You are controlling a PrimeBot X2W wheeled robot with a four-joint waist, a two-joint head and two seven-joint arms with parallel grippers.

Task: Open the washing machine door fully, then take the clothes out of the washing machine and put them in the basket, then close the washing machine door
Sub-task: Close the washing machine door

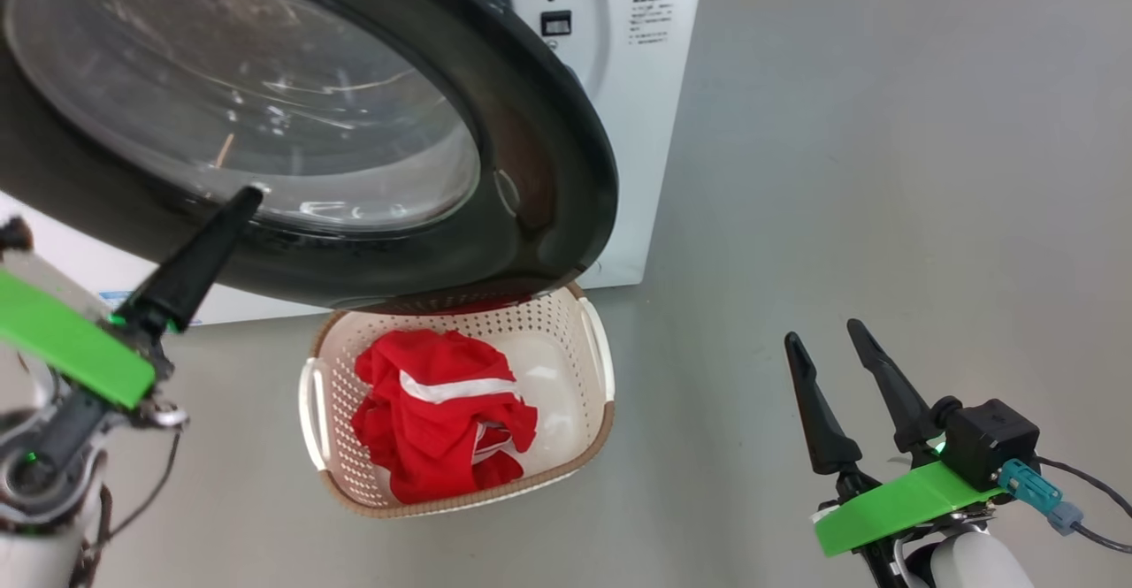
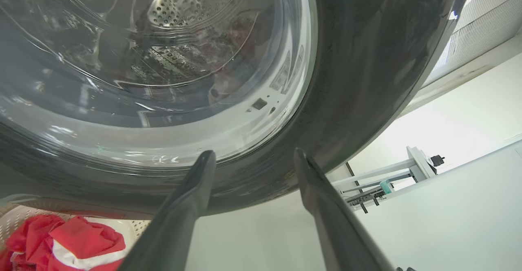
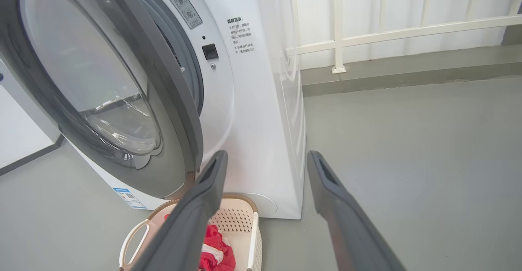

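Presently, the washing machine door point(image 1: 548, 172) stands partway out from the front of the washing machine point(image 1: 646, 84). In the right wrist view, a gap is evident between its glossy black rim and the white front panel on the free edge. Through the glass window point(image 2: 142, 79), the perforated steel drum point(image 2: 171, 14) is visible.

The clothes point(image 1: 438, 411), red with a white stripe, lie bunched in the basket point(image 1: 553, 318) towards its left half. The right part of the basket's bottom is bare. The basket sits on the grey floor point(image 1: 884, 172) just in front of the machine. In the head view, the door's lower rim overhangs the basket's far edge.

The left gripper point(image 2: 253, 155) is raised at the lower edge of the door with its fingers spread apart and nothing between them. The tips are very near the black rim, and contact cannot be confirmed.

The right gripper point(image 1: 822, 332) is over bare floor, well to the right of the basket. Its fingers are likewise spread and empty.

A small blue label point(image 3: 128, 195) is fixed low on the machine front. A white railing point(image 3: 338, 26) stands behind the machine.
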